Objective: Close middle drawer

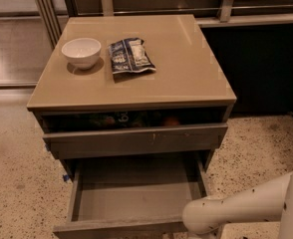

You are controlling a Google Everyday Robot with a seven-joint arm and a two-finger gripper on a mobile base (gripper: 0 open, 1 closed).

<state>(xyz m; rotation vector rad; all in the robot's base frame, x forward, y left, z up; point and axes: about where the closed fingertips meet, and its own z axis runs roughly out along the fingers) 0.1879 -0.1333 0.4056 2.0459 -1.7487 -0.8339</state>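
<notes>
Camera view: middle drawer point(136, 198) stands pulled well out of cabinet point(136, 83), its front at the frame's bottom edge. Task not done; no closing evident. White arm point(236, 210) ends just beside the drawer front's right end. Gripper not visible beyond arm's end, so its state can't be told. Left to do, approx.: full push-in till flush under upper drawer point(136, 141).

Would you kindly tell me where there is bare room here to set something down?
The cabinet top is bare right of the snack bag and along its front edge; the bowl and bag crowd the back left. The middle drawer floor is bare, but the arm sits at its front-right corner; the gripper is out of view.
</notes>
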